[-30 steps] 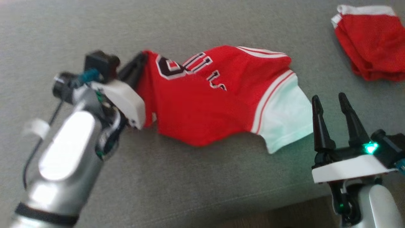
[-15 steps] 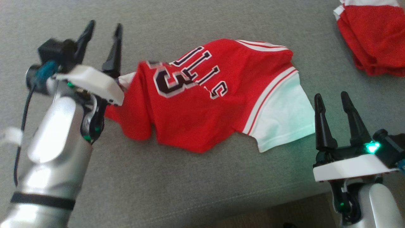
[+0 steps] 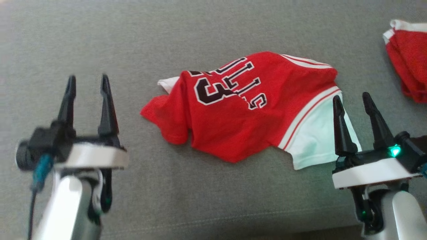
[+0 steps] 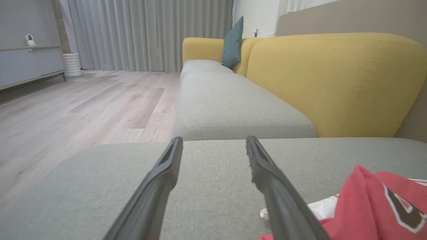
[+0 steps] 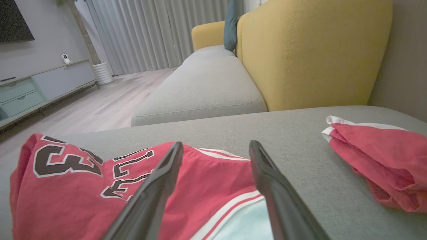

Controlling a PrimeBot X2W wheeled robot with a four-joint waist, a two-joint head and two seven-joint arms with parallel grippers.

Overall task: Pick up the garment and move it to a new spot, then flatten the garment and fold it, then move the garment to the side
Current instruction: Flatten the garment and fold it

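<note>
Ahead of the jaws, a grey sofa seat [image 4: 233,106] ran beneath a yellow backrest [image 4: 333,83] bearing a teal cushion [image 4: 233,43]. Left of the jaws lay pale wood floor [image 4: 83,106], closed off by grey curtains [image 4: 150,33]. A low grey cabinet [image 4: 30,65] carried a small white camera [image 4: 30,39], with a ribbed white pot [image 4: 72,65] beside it.

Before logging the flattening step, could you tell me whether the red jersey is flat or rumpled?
Rumpled: the red jersey lies bunched on the grey cushion, its lettering creased.
</note>
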